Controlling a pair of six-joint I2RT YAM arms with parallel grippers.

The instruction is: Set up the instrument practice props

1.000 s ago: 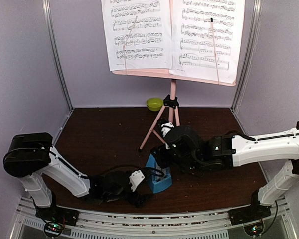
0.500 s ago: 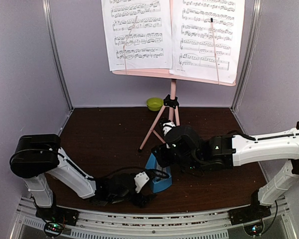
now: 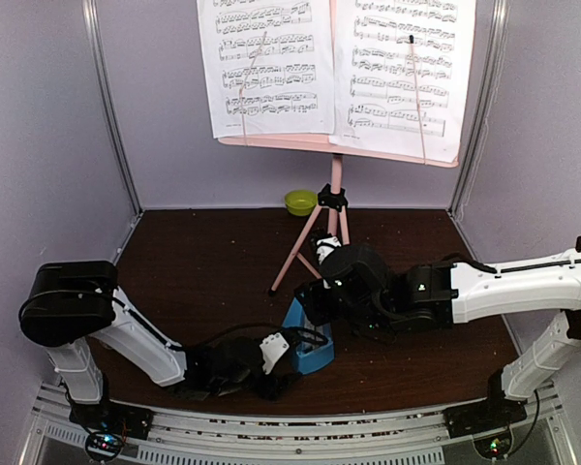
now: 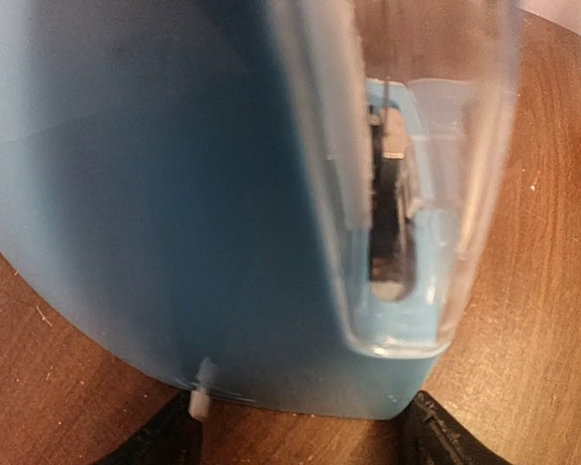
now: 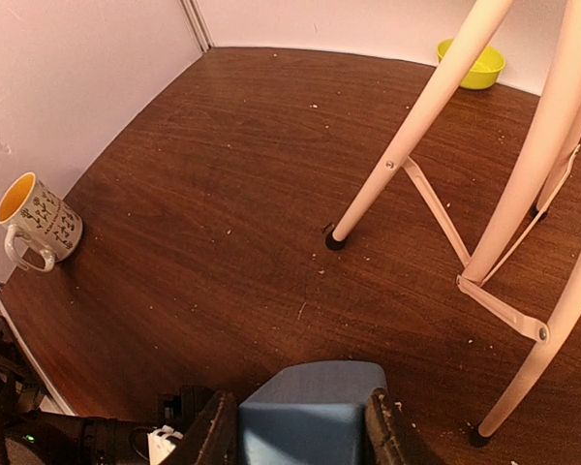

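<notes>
My right gripper [image 5: 300,426] clamps the top of the blue metronome [image 4: 174,194], left gripper [image 4: 300,441] straddles its base, grip I can't tell.

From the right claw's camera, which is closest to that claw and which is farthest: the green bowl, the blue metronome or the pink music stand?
1. Blue metronome: right between the fingers of the right claw.
2. Pink music stand: its legs stand just ahead, toward the right.
3. Green bowl: farthest back, beyond the stand's legs.
</notes>
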